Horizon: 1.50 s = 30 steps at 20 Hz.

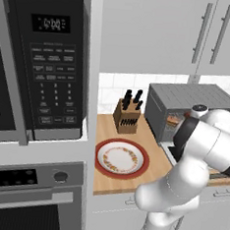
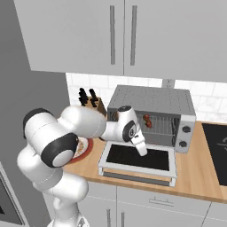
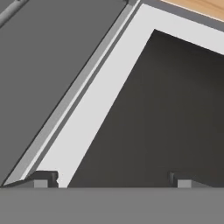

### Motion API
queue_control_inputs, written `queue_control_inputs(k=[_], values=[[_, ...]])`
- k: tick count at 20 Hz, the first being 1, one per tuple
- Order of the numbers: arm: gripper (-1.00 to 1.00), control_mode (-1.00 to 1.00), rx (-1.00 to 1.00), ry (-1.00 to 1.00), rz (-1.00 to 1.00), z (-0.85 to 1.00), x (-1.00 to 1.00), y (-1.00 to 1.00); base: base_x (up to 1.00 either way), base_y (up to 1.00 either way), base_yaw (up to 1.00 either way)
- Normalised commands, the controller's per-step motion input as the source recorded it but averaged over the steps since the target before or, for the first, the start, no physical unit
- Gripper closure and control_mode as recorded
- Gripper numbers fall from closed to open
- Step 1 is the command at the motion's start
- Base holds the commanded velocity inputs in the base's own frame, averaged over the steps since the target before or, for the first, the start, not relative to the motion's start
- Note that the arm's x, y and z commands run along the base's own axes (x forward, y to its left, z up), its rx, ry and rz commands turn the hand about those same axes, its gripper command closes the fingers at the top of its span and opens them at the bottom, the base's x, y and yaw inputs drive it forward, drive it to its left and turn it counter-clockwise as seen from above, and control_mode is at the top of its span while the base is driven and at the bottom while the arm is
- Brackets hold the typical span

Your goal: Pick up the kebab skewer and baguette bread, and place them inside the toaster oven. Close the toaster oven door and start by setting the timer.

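At centre frame in the right base view, the gripper (image 2: 142,150) hangs over the dropped toaster oven door (image 2: 138,158), fingers spread wide, holding nothing. The kebab skewer (image 2: 147,120) sits on the rack inside the toaster oven (image 2: 153,103); the baguette is probably behind the arm. Lifting the door carelessly could let the fingers slip off its edge.

Counter layout around the toaster oven (image 2: 150,104)

Kebab skewer (image 2: 147,120) inside on the rack; toaster oven door (image 2: 137,158) down at 6 o'clock; plate (image 1: 121,158) and knife block (image 1: 127,114) at 9 o'clock.
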Motion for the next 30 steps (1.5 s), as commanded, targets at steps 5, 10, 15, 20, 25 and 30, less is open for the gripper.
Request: queue_control_inputs(k=[5, 10, 15, 20, 25, 30], values=[[-1.00, -1.00, 0.04, 0.00, -0.03, 0.00, -0.31, 0.00, 0.00, 0.00, 0.00], [-1.00, -1.00, 0.05, -0.01, 0.01, 0.04, -0.78, 0.00, 0.00, 0.00, 0.00], [-1.00, -1.00, 0.03, 0.01, 0.15, 0.18, -1.00, 0.00, 0.00, 0.00, 0.00], [-1.00, -1.00, 0.03, 0.16, 0.36, 0.11, -0.94, 0.00, 0.00, 0.00, 0.00], [-1.00, -1.00, 0.00, 0.23, 0.46, 0.00, -0.65, 0.00, 0.00, 0.00, 0.00], [-1.00, -1.00, 0.00, 0.23, 0.46, -0.22, -0.07, 0.00, 0.00, 0.00, 0.00]])
